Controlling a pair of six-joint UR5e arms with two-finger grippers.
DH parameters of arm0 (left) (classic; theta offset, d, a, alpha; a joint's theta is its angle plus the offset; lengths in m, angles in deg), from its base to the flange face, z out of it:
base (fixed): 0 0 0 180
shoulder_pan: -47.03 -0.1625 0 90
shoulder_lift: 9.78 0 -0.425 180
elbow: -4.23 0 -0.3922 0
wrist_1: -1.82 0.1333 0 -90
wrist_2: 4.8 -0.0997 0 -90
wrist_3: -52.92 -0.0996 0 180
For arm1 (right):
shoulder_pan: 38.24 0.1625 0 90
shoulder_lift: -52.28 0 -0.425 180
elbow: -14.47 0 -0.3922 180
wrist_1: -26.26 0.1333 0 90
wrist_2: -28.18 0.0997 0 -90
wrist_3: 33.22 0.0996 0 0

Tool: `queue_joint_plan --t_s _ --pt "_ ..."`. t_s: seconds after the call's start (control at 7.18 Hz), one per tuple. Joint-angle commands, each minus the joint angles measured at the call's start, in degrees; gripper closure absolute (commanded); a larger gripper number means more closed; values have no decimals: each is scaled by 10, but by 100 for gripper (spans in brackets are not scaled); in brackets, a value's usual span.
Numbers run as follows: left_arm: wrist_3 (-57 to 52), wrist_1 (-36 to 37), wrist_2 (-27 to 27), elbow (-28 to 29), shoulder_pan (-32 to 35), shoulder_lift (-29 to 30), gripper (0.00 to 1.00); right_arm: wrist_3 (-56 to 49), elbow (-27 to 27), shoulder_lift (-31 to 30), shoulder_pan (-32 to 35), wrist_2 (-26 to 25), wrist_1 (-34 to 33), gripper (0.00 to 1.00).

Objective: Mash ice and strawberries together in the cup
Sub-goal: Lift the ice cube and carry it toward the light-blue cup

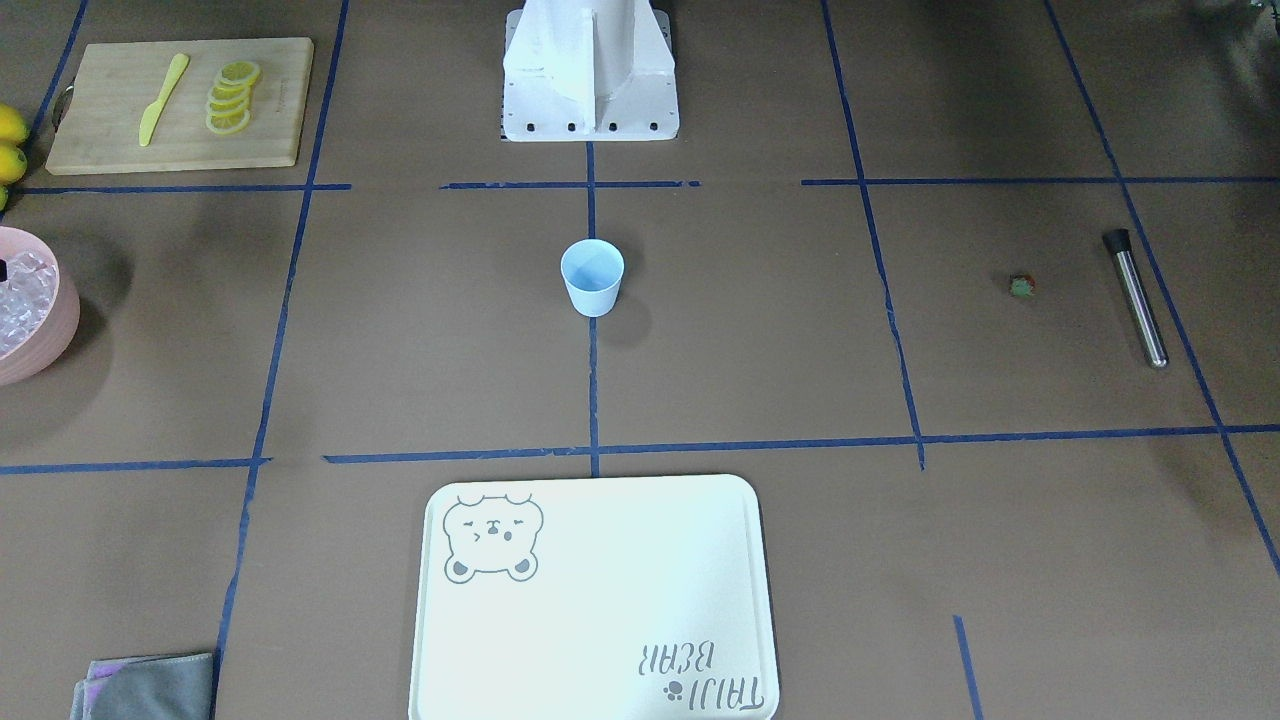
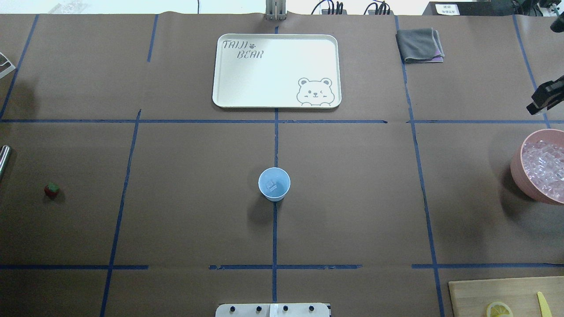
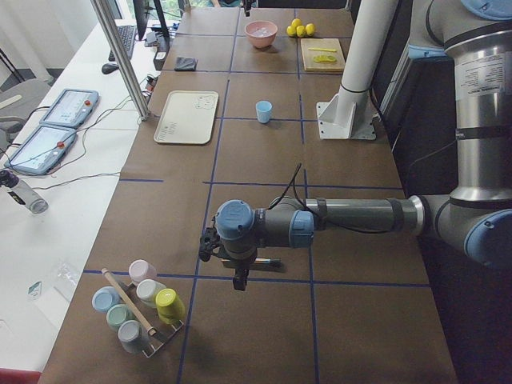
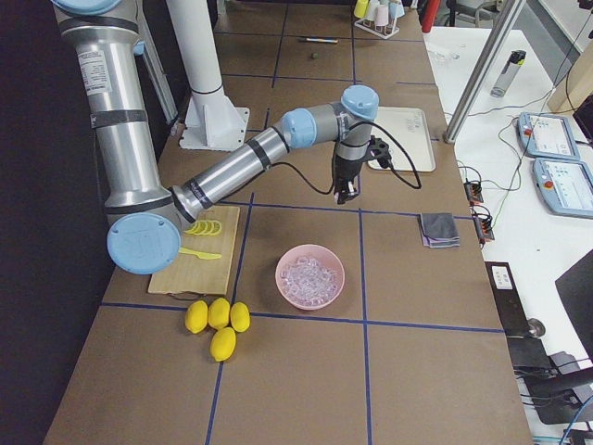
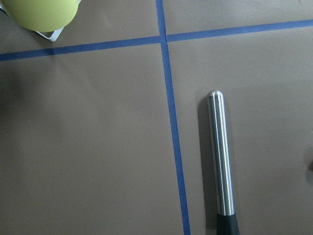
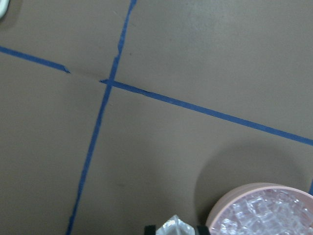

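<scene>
The pale-blue cup (image 1: 592, 278) stands upright at the table's middle; in the overhead view (image 2: 274, 184) one ice cube lies inside it. The heap of ice (image 2: 546, 165) fills a pink bowl (image 2: 516, 169). My right gripper (image 6: 176, 229) is shut on an ice cube (image 6: 176, 226) and hovers beside the bowl's rim (image 6: 244, 196), far from the cup. The strawberry (image 2: 52, 189) lies alone on the table near a steel muddler (image 5: 220, 156). My left gripper (image 3: 240, 280) hangs above the muddler; I cannot tell if it is open or shut.
A white bear tray (image 2: 273, 75) lies beyond the cup. A grey cloth (image 2: 419, 45) is near it. A wooden board (image 1: 100, 120) holds lemon slices (image 1: 232, 97) and a yellow knife (image 1: 162, 98). Whole lemons (image 4: 218, 320) lie near the bowl. A rack of coloured cups (image 3: 140, 308) stands by the left arm.
</scene>
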Motion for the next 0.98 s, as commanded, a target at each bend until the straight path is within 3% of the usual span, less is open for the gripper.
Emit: queue_joint_plan --t_s 0.0,0.42,0.84 --pt "0 -1 0 0 0 0 0 185 -24 63 -71 -23 -14 100" --pt "-1 -3 0 -3 -2 1 0 405 -17 156 -233 -102 -12 100" --pt "-2 -3 0 -3 -3 2 0 591 57 289 -369 -210 -1 100"
